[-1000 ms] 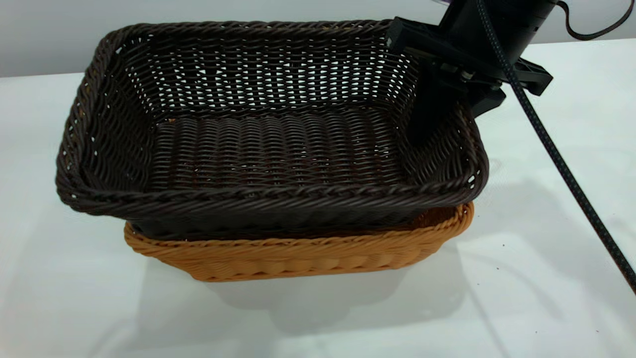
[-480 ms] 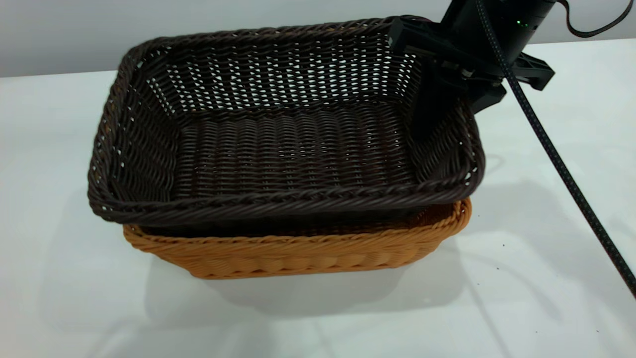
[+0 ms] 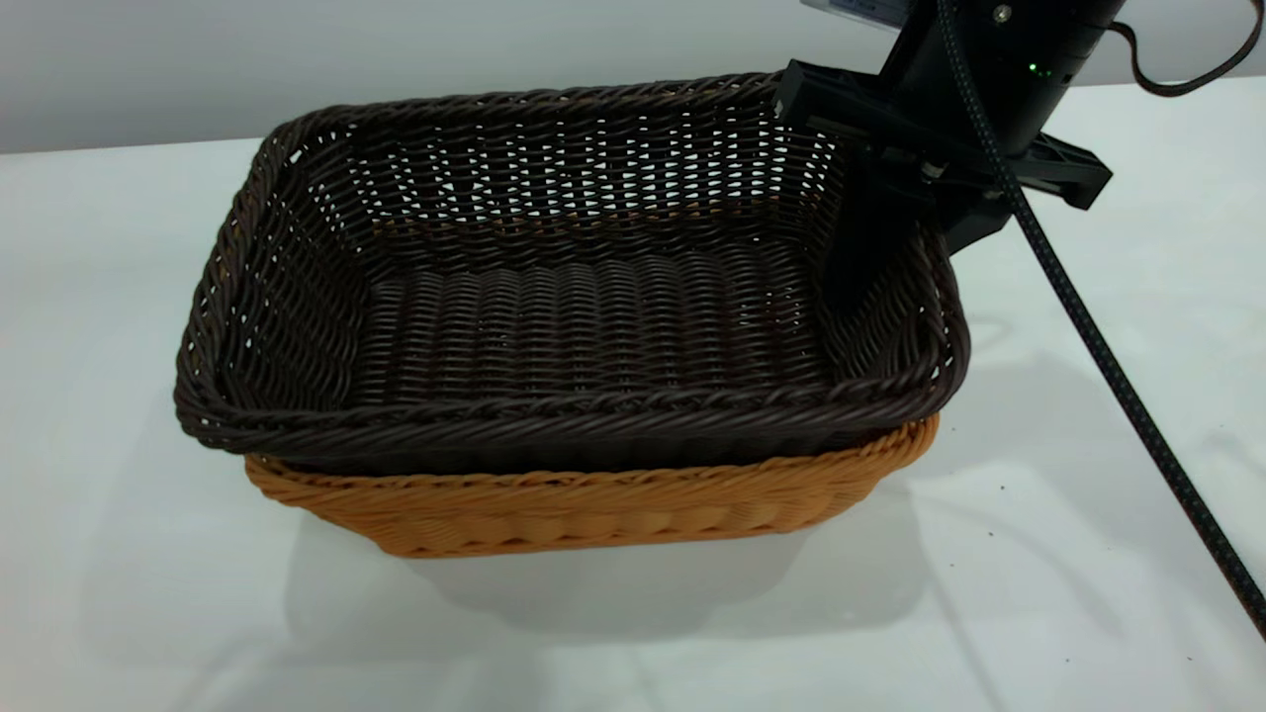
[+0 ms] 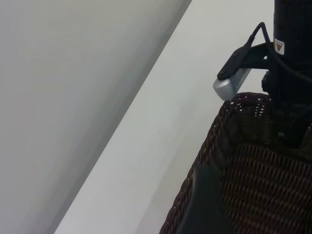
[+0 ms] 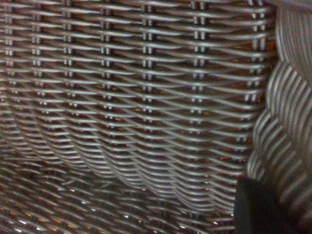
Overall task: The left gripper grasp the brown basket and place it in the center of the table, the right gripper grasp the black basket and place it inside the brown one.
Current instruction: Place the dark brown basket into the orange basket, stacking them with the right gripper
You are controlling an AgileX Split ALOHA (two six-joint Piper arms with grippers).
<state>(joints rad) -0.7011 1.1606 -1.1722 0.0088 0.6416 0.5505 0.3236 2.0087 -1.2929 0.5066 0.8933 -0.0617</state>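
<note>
On the table (image 3: 1088, 554), the brown basket (image 3: 593, 509) sits roughly at mid-surface, and the black basket (image 3: 574, 316) is nested inside it, its rim riding just above the brown rim. That stacking is what the task asks for, so the placing step looks all but done; only the release seems left.

The right gripper (image 3: 890, 247) stands at the black basket's far right corner, one finger down along the inside of the side wall and the rest of the head outside it, pinching the wall between them. Holding by a wall rather than the floor likely lets the arm lower the basket straight down without its fingers getting trapped between the two weaves. The right wrist view shows only dark weave close up, with orange glinting through the gaps, which fits the black wall lying against the brown one.

The left gripper (image 4: 204, 204) shows only as one dark finger tip near the black basket's rim in its own view; whether it is spread or pressed together cannot be told.

A small yellow sticker sits on the right arm, too small to read. No other writing is legible.
</note>
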